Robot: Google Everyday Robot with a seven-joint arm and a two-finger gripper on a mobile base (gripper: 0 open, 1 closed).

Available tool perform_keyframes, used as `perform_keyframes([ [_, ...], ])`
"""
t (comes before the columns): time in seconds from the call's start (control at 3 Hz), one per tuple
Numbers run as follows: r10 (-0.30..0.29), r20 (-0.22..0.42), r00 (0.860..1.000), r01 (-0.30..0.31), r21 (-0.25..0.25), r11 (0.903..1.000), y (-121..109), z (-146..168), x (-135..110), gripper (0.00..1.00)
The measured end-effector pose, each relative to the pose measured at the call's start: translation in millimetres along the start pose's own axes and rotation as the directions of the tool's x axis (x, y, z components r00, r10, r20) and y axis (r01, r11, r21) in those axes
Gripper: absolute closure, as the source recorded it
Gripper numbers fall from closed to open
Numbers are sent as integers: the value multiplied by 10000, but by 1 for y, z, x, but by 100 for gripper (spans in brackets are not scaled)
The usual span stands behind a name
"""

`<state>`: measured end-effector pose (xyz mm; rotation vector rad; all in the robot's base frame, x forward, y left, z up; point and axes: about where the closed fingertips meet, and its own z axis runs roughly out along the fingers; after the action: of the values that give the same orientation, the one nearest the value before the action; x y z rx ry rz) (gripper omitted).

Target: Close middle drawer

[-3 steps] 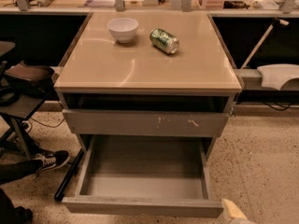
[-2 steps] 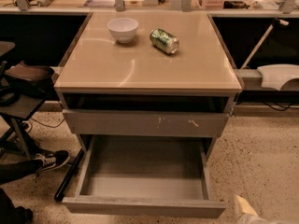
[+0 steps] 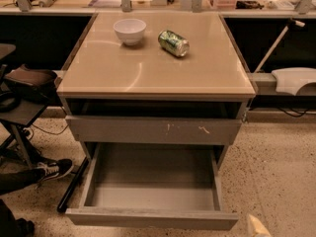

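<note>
The middle drawer (image 3: pixel 150 191) sits low in the middle of the frame. It is pulled far out toward the bottom edge. Its inside is smooth, grey and bare. Its plain front runs along the bottom of the frame.

Just above it is another grey drawer front (image 3: pixel 153 130) with small white scratches. That one is almost pushed in.

Only a pale tip of the gripper (image 3: pixel 257 227) shows, in the bottom right corner. It is near the right end of the open drawer's front and does not seem to touch it. I cannot tell if the gripper is open or closed, as too little of it shows.

I think the push has not started yet.

Things could go wrong from here. The gripper is off to the right side. If it pushes only on that corner, the drawer may turn a little and get stuck. If it comes in too high, it may slip over the front edge and drop inside. Then it could get caught as the drawer goes in.

A white bowl (image 3: pixel 130 30) and a green can (image 3: pixel 174 43) sit on the tan cabinet top (image 3: pixel 148 73). The can lies on its side. A hard slam could shake the cabinet and make the can roll.

A black pole (image 3: pixel 73 186) leans by the drawer's left side, near a person's shoe (image 3: pixel 52 169). A crooked push may bump the pole
</note>
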<state>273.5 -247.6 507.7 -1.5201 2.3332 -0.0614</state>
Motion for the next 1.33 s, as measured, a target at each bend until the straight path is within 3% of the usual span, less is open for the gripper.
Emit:
perform_keyframes([
  [0.33,-388,161,9991,407,-1434,9888,50,49,15,0],
  [0.67,-675,610,9959,813,-2638,9611,94,91,14,0],
  [1.0,-1106,1648,9801,1535,-2763,9487,100,125,-26,0],
  [1.33,-1115,2402,9643,1657,-2186,9616,75,158,-69,0],
])
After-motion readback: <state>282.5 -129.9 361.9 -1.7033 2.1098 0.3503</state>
